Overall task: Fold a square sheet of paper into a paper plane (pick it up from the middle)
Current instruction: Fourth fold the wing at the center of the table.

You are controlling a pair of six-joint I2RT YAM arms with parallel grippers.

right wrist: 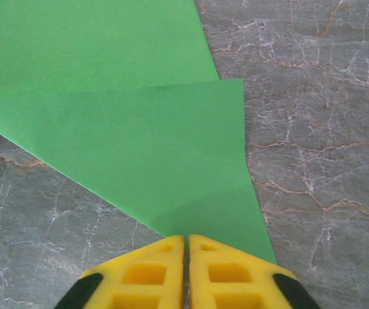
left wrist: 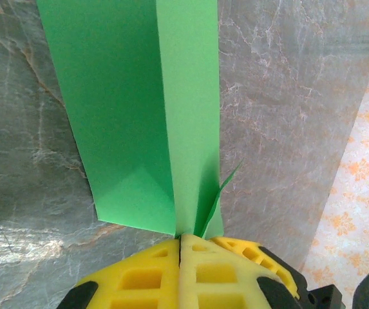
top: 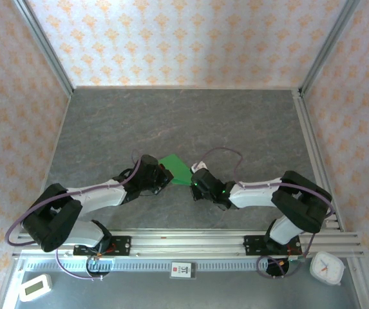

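Top view: green paper (top: 175,167) sitting mid-table (top: 171,122), between both arms; left gripper (top: 163,174) and right gripper (top: 196,175) meeting it from opposite sides.

Left wrist: left gripper (left wrist: 179,239) pinching folded paper's near edge, fingers pressing together on it.

Right wrist: right gripper (right wrist: 186,239) clamping paper's narrow near corner, fingers closing tight on it; folded layers overlapping above.

Both arms extend low from the near edge of the table (top: 171,116), converging near its middle, where the left gripper (top: 167,172) and right gripper (top: 194,175) face each other, jaws closed on the green paper (top: 176,168).
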